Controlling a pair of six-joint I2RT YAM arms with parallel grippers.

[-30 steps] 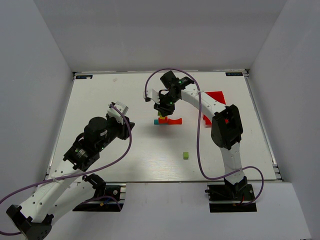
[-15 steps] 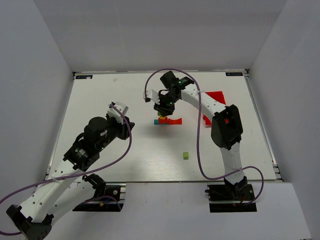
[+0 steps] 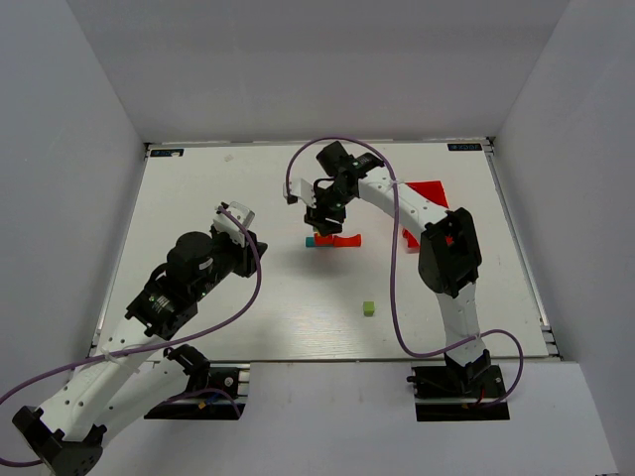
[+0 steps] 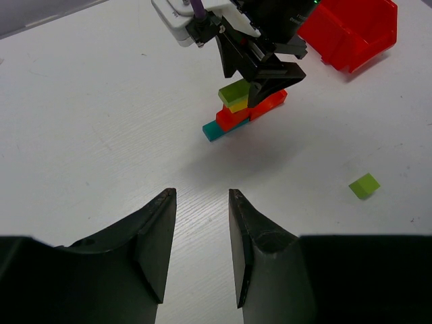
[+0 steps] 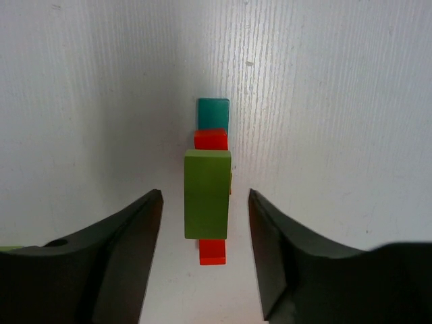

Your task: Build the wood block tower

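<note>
Right wrist view showed the right hand (image 5: 204, 197) open, fingers clear of the tower (image 4: 233, 111) just below: several layers stacked. One green cube (image 3: 368, 308) lay well apart from it on the worktop, unstacked. The left hand (image 4: 201, 202) was open, empty.

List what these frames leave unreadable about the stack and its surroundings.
- Top view: the right claw covers the wood block tower's upper layers.
- Right wrist view: the lime-green block on top hides the pieces beneath; only ends show.
- Left wrist view: a claw finger hides part of the tower; the red bin is cut by the top edge.
- Top view: the right arm covers part of the bin.
</note>
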